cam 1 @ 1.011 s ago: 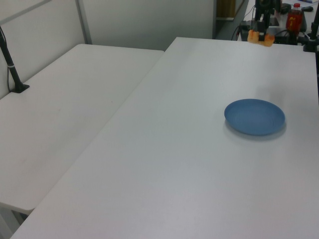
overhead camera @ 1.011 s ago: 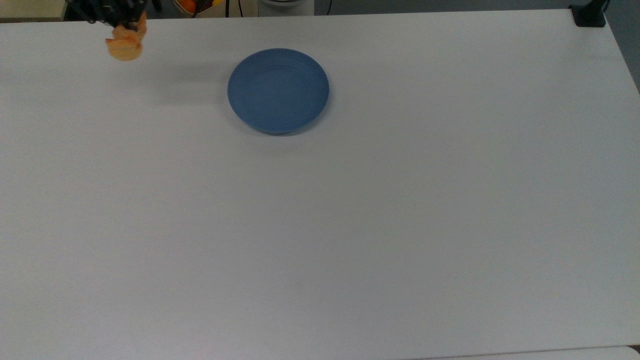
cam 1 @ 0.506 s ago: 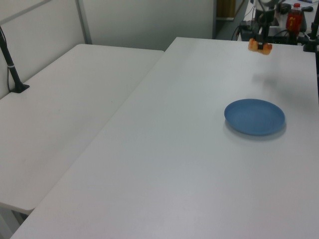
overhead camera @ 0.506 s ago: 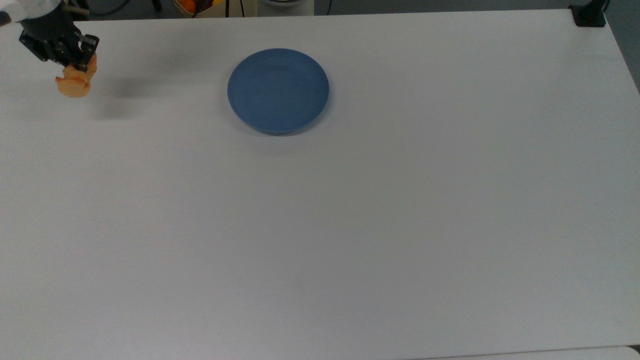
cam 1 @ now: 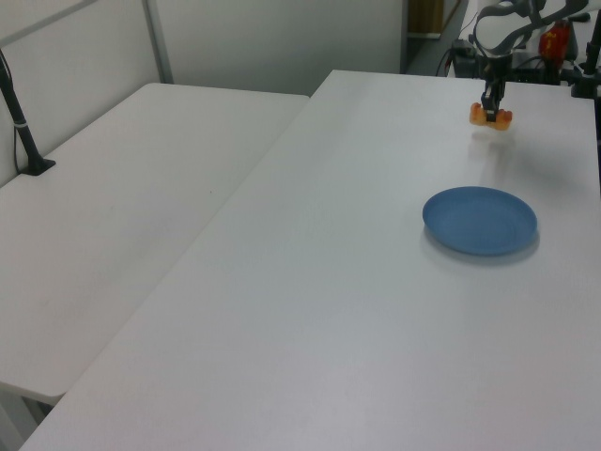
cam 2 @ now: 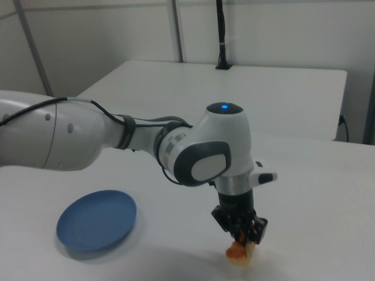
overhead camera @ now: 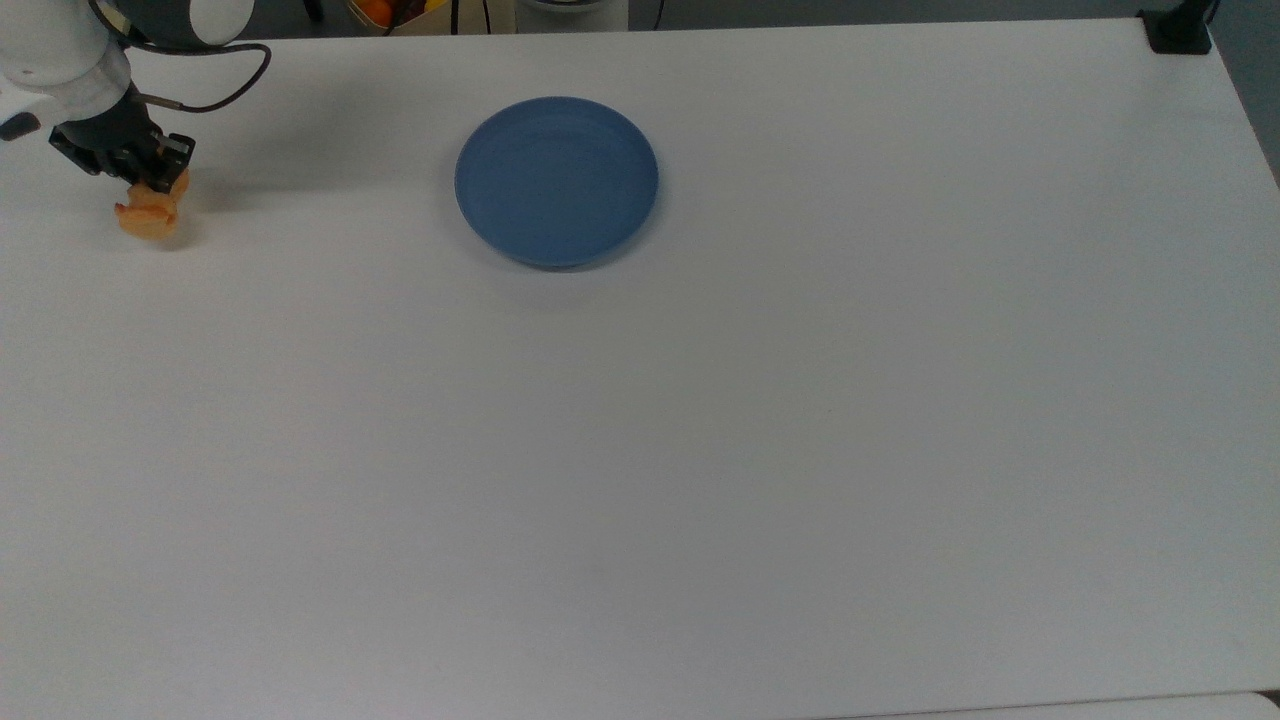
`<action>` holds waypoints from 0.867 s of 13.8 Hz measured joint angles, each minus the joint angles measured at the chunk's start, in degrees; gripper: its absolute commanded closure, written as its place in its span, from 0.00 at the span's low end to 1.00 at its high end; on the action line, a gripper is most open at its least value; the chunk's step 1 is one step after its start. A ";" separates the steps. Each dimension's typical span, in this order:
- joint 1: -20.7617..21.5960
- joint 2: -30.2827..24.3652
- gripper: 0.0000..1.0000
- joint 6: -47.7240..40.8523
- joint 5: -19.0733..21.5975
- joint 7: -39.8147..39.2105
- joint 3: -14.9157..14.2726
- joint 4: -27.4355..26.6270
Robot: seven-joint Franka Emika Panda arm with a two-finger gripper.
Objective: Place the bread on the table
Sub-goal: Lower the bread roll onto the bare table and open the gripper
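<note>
The gripper (overhead camera: 150, 190) has come lower than half a second ago, and its jaws stay clenched on the bread (overhead camera: 146, 218), which hangs from their tips near the top view's left edge of the tabletop (overhead camera: 700, 450). In the top view the loaf has slipped a little further down the picture, and its shadow, earlier cast off to one side, now sits right against it, so the bread is just above the white surface or barely touching it; which one cannot be told. In the left view the bread (cam 1: 491, 116) has dropped nearer the tabletop beyond the blue plate (cam 1: 480, 220). The plate (overhead camera: 556, 181) has not moved and lies well apart from the loaf. In the right view the gripper (cam 2: 241, 234) points straight down with the bread (cam 2: 238, 253) beneath it.
</note>
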 measured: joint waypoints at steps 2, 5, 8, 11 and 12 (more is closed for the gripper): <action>-1.44 1.29 0.94 0.38 -0.01 -2.22 0.00 -0.02; -2.37 2.27 0.87 0.38 -0.01 -4.28 0.00 -0.12; -2.61 2.55 0.41 0.39 -0.01 -4.69 0.01 -0.11; -2.72 2.55 0.00 0.39 -0.01 -4.83 0.00 -0.11; -2.78 2.55 0.00 0.39 -0.01 -4.83 0.00 -0.11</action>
